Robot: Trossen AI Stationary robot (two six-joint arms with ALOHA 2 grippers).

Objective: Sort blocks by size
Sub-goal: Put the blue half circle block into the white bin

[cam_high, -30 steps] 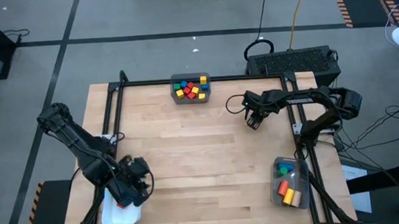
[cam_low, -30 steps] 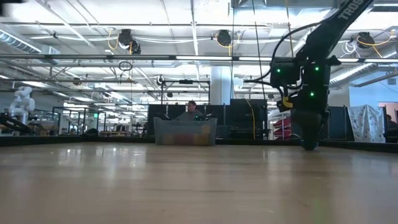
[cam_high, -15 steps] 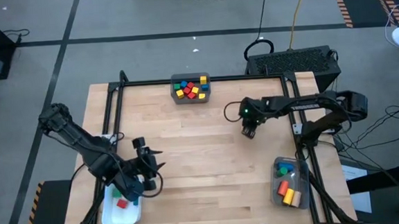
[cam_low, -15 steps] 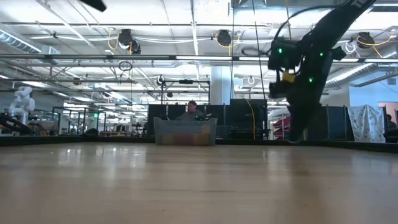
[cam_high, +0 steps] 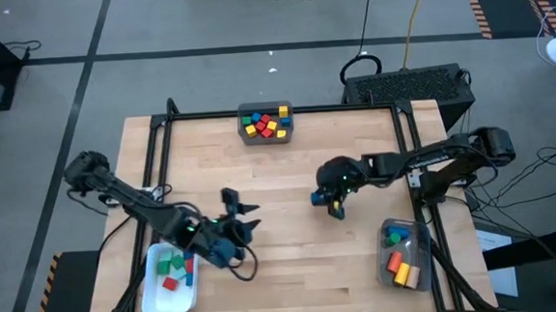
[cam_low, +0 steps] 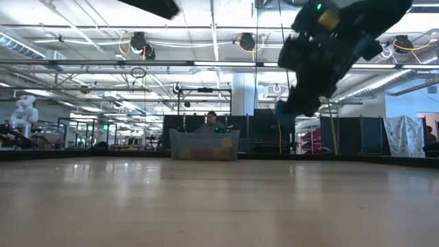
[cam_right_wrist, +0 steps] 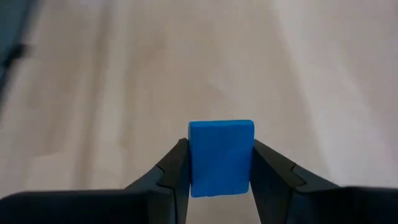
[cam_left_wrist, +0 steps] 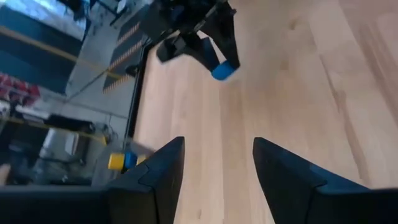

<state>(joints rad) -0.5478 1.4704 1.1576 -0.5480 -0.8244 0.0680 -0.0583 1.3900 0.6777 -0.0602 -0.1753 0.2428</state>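
The right gripper is seen right of centre in the overhead picture, above bare wood. Its fingers are closed on a blue block, which is pinched from both sides and held clear of the desk. In the table-level picture the same gripper is shown high in the upper right of the frame, well above the wood.

The left gripper is found lower left of centre in the overhead picture, with its fingers spread apart and nothing held between them. It is pointed across the desk toward the right gripper and the blue block.

A white tray is set at the lower left corner of the desk, with red and green blocks lying in it. A grey bin is placed at the middle of the top edge, and red, yellow and blue blocks are piled inside. A clear bin is seen at the lower right, with green, blue, orange and yellow blocks in it.
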